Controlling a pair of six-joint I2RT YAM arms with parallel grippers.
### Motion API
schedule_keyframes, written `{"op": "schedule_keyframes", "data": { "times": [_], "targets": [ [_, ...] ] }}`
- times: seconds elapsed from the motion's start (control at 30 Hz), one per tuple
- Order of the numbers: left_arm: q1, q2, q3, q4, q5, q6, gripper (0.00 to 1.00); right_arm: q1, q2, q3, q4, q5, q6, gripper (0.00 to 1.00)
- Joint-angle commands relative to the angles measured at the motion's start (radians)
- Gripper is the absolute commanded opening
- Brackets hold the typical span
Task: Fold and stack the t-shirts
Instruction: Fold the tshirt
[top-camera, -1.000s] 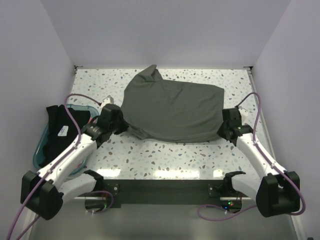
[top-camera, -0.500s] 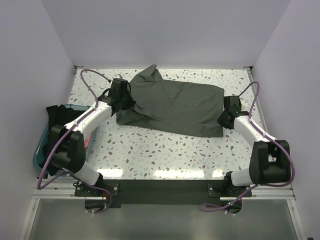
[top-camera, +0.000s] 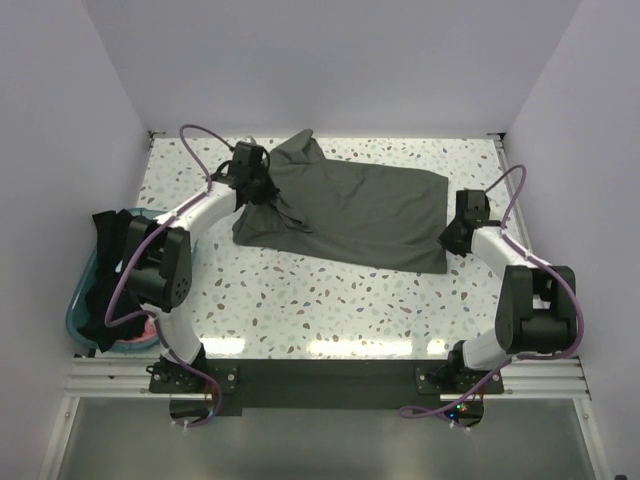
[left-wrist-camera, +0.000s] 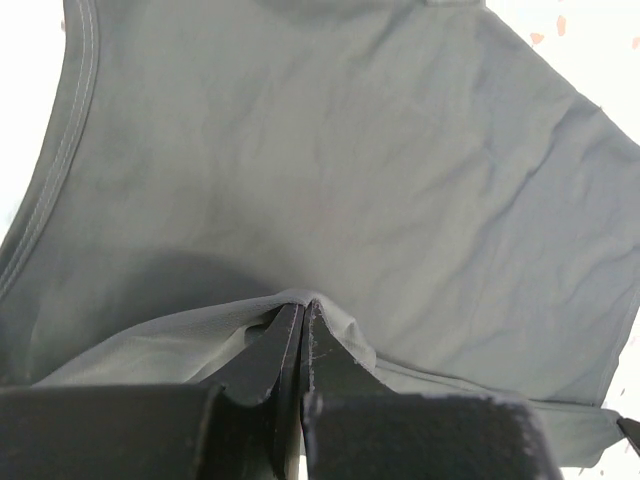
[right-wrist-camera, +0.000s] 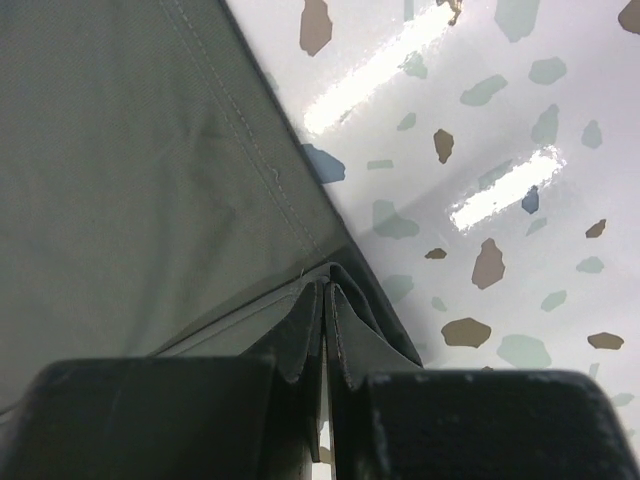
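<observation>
The dark olive-green t-shirt lies spread across the far half of the table, a sleeve pointing toward the back wall. My left gripper is shut on a pinched ridge of the olive-green t-shirt near its left side; the cloth tents over the gripper. My right gripper is shut on the folded hem of the olive-green t-shirt at its near right corner, and that gripper rests low over the table. The black t-shirt drapes over a tub at the left, with a bit of the pink t-shirt beneath it.
The teal plastic tub sits at the table's left edge beside the left arm. White walls close in the speckled table on three sides. Purple cables loop above both forearms.
Both arms have reached away from the near edge toward the back, carrying the olive-green shirt's near edge with them. The shirt is being folded toward the back, and its far edge has stayed in place.
</observation>
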Motion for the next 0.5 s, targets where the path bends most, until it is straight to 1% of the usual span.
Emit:
{"op": "schedule_keyframes", "data": {
  "times": [0.0, 0.3, 0.43, 0.47],
  "targets": [
    [0.019, 0.022, 0.074, 0.045, 0.023, 0.032, 0.0, -0.018, 0.009, 0.032, 0.057, -0.009, 0.007, 0.0],
    [0.054, 0.03, 0.064, 0.081, 0.073, 0.034, 0.0, -0.036, 0.028, 0.032, 0.074, -0.029, 0.013, 0.0],
    [0.054, 0.083, 0.087, 0.111, 0.118, 0.052, 0.0, -0.041, 0.055, 0.036, 0.088, -0.049, 0.018, 0.0],
    [0.056, 0.094, 0.095, 0.116, 0.124, 0.067, 0.01, -0.042, 0.064, 0.038, 0.088, -0.05, 0.018, 0.0]
  ]
}}
